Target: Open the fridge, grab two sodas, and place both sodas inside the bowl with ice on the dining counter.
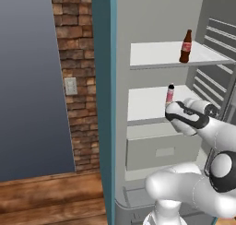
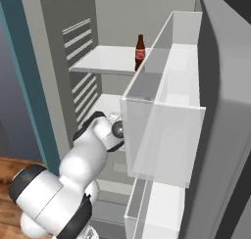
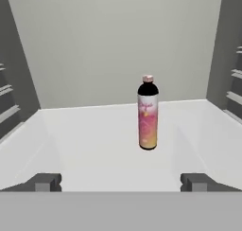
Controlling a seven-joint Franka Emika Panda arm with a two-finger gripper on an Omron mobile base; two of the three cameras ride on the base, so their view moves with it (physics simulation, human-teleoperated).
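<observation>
The fridge (image 1: 147,16) stands open, with white shelves inside. A dark brown cola soda (image 1: 185,46) with a red label stands upright on the upper shelf, and the right base view also shows this cola soda (image 2: 140,52). On the shelf below stands a shorter pink soda (image 1: 170,94) with a dark top. My hand reaches in at that shelf's front edge. In the hand view my gripper (image 3: 120,182) is open, and the pink soda (image 3: 148,112) stands a short way ahead of the fingertips (image 3: 45,182), untouched. The bowl with ice and the dining counter are out of view.
The fridge door (image 2: 166,110) is swung open on the right, its clear bins close beside my arm. A white drawer (image 1: 161,150) sits under the lower shelf. Left of the fridge are a brick wall (image 1: 73,104) with a switch plate (image 1: 70,86) and a wooden floor (image 1: 46,196).
</observation>
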